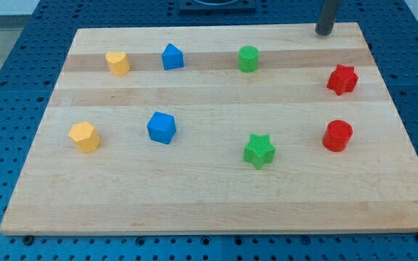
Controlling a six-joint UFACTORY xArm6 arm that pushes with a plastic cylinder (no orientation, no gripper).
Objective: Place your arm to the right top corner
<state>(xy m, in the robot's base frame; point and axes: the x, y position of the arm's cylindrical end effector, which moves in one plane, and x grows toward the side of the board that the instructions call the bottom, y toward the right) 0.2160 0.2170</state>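
My rod comes down from the view's top right, and my tip [324, 32] rests on the wooden board [209, 210] near its top right corner. The nearest blocks are the red star [342, 80], below and a little right of the tip, and the green cylinder [248, 59], to its lower left. The tip touches no block. Other blocks: yellow heart [117, 63], blue triangular block [172, 56], yellow hexagon [84, 136], blue block [161, 127], green star [258, 151], red cylinder [337, 135].
The board lies on a blue perforated table [6, 87] that shows on all sides. The board's top edge runs just above my tip, and its right edge slants down towards the view's bottom right.
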